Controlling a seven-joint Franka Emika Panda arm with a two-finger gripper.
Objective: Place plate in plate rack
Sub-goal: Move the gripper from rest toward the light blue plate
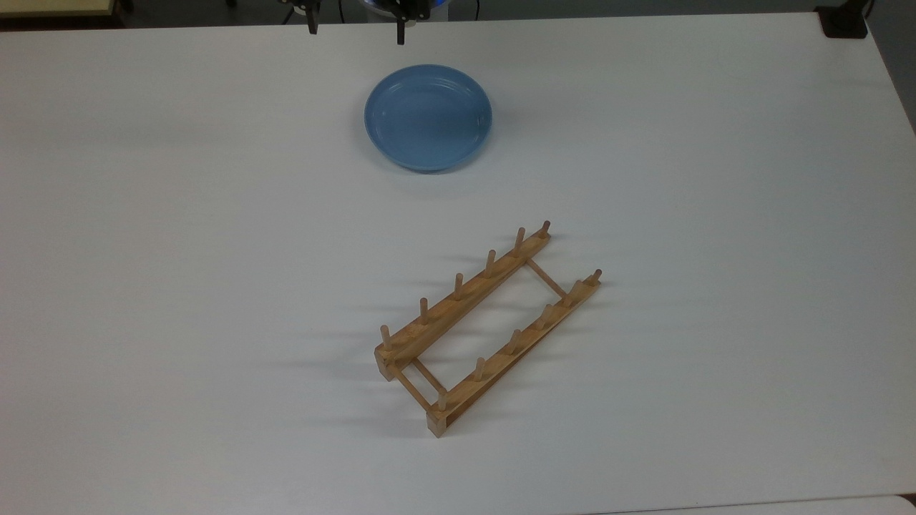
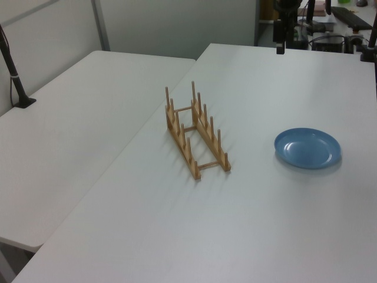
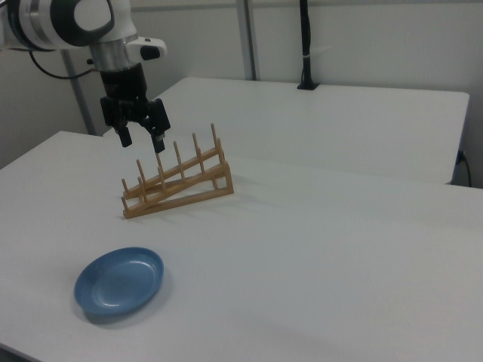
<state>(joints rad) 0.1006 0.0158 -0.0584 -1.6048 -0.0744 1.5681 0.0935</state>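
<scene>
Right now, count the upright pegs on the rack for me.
12. Six stand along each rail of the rack: one row on the rail nearer the plate, the other on the rail farther from it. None seems hidden in the top view.

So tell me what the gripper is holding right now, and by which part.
Nothing. The gripper is open and empty, up in the air; the light-blue plate lies flat on the white table, apart from the wooden plate rack.
</scene>
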